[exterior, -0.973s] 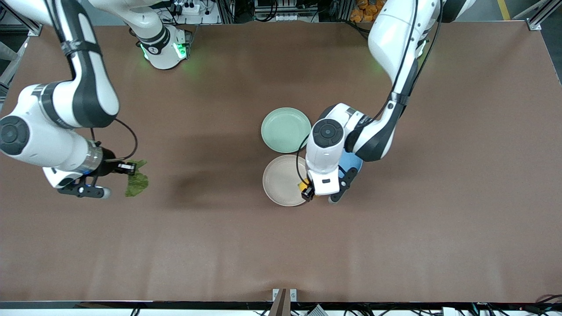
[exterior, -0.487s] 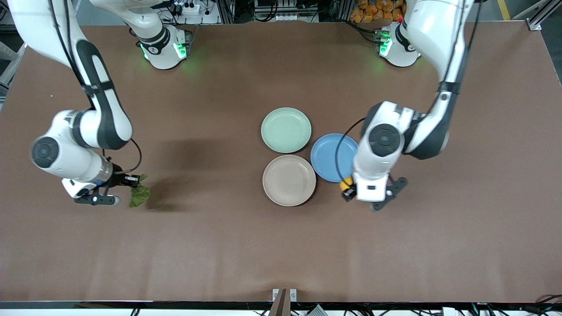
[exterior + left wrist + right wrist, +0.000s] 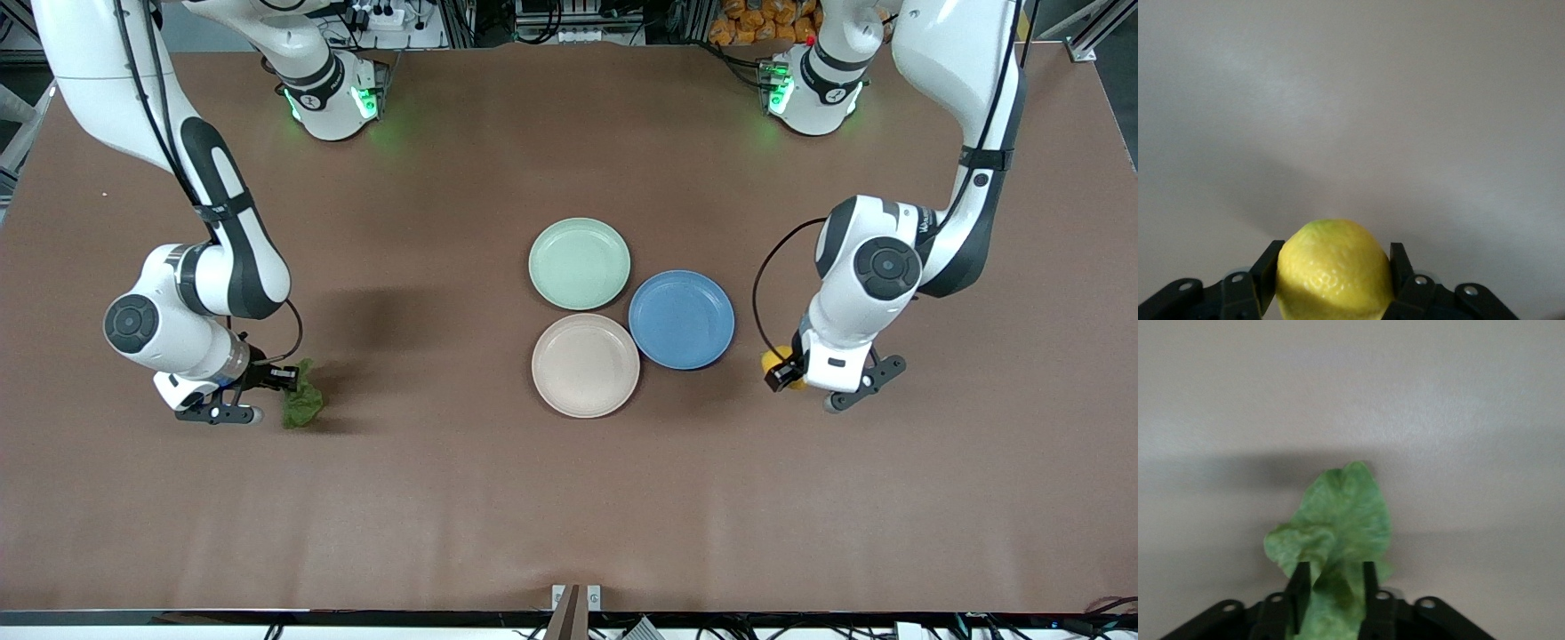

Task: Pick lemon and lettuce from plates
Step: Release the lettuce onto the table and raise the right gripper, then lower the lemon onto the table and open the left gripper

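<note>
Hidden parts: in the front view I am seeing only a sliver of the lemon (image 3: 772, 362), since the left arm's wrist is covering most of it; the left wrist view is cutting off its lower end. The lettuce (image 3: 301, 406) stem is tucked out of sight between the fingers in the right wrist view.
Right hand (image 3: 277, 380): I am seeing it over bare worktop (image 3: 569, 507) toward the right arm's end, letting go of the lettuce (image 3: 1335, 537); its fingers (image 3: 1298, 590) are opening around the leaf's lower part, and the crinkled blade is fanning out past the fingertips.
Left hand (image 3: 782, 373): I am seeing it over bare worktop toward the left arm's end, beside the blue plate (image 3: 682, 319); its fingers (image 3: 1267, 273) are pressing on both sides of the lemon (image 3: 1334, 270), spread about as wide as the fruit, with the lemon's tip sticking out past them.
Cream plate (image 3: 585, 364): it is lying nearest the front camera of the three, touching or just beside the blue plate, with nothing on it.
Blue plate: it is lying a little farther back, toward the left arm's end, also bare.
Mint plate (image 3: 580, 263): it is lying farthest from the camera, just above the cream one, bare too.
Arm bases: both are standing along the worktop's top edge, green lights glowing.
</note>
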Tool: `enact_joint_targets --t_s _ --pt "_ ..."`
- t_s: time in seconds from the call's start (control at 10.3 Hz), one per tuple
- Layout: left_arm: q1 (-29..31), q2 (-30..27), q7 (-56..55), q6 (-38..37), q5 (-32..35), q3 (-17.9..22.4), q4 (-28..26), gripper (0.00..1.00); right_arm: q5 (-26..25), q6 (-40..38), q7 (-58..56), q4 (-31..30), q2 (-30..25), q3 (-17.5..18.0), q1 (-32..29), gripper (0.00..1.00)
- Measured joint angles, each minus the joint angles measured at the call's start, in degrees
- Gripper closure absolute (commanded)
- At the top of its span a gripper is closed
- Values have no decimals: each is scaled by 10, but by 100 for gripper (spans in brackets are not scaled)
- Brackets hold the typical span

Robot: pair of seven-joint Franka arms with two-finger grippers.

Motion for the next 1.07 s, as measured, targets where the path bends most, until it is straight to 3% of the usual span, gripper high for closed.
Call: enact_joint_targets --t_s 0.29,0.58,0.68,0.78,1.07 --pt "33 -4 77 76 0 0 -70 100 0 -137 0 34 -85 4 -2 0" --pt "53 20 133 83 0 0 -81 100 -1 -228 0 39 -175 13 -12 0" --pt "63 30 150 84 0 0 -81 70 -1 -248 0 39 -202 15 -17 0" --pt "76 38 166 86 0 0 -81 1 -1 -259 -4 40 -234 16 -25 0" --pt "85 58 180 92 0 -1 -77 0 -19 -333 -14 54 -306 17 -39 0"
